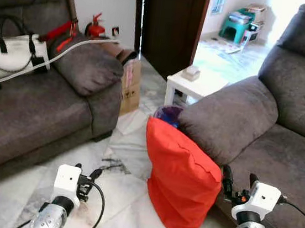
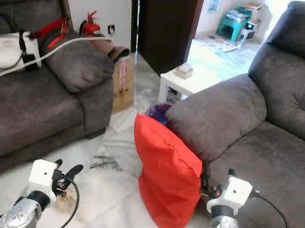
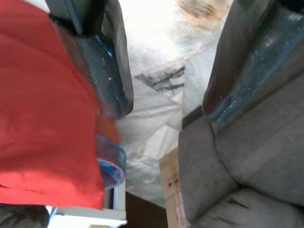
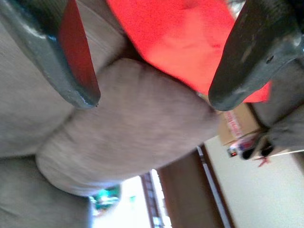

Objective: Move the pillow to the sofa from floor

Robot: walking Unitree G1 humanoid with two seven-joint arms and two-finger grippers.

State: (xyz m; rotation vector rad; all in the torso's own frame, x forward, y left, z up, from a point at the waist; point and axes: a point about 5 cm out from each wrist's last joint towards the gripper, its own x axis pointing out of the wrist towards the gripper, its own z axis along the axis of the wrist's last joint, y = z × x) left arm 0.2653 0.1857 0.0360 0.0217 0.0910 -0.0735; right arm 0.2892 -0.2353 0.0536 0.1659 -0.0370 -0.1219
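Pillow (image 1: 180, 181), red, stood on the floor (image 1: 120, 199) against the right sofa (image 1: 283, 135) armrest; right gripper (image 1: 238, 186) and left gripper (image 1: 86, 181), fingers apart, are best brought to opposite edges before closing

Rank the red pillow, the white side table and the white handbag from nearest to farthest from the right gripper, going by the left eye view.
From the right gripper:
1. Red pillow, just to its left, leaning on the sofa arm.
2. White side table, ahead, beyond the sofa arm.
3. White handbag, far left, on the other sofa.
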